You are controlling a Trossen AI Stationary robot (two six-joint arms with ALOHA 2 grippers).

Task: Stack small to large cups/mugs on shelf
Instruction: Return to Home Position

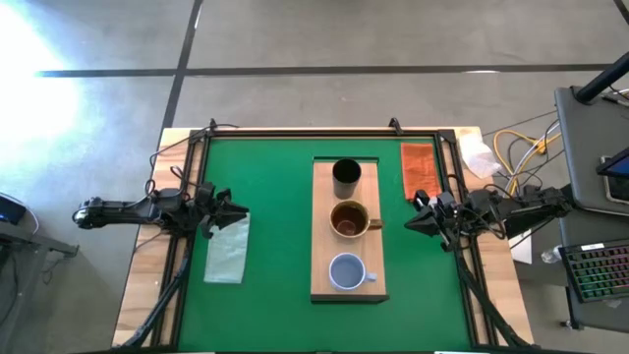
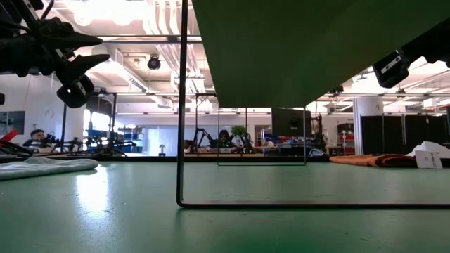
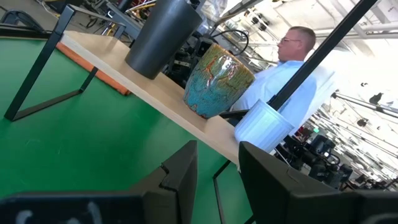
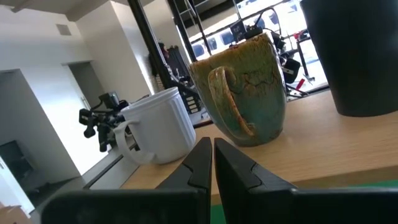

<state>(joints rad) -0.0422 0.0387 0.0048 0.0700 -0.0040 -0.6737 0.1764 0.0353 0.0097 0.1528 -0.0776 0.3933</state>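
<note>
The light-wood shelf [image 1: 322, 246] stands mid-table on black metal legs [image 2: 181, 105]. Three vessels stand upright on it in a row: the black tumbler [image 1: 346, 177] at the far end, the brown-olive mug [image 1: 349, 218] in the middle, and the pale blue-white mug [image 1: 346, 270] at the near end. My left gripper [image 1: 241, 209] hovers open to the left of the shelf, pointing at it, above a pale green cloth. My right gripper [image 1: 408, 224] hovers shut to the right of the shelf, level with the brown mug [image 4: 242, 87]. Both grippers are empty.
A pale green cloth [image 1: 228, 248] lies on the green mat under my left gripper. An orange-red cloth [image 1: 418, 167] lies at the far right. A black frame [image 1: 295, 135] borders the mat. A person in a white shirt [image 3: 298, 74] is beyond the table.
</note>
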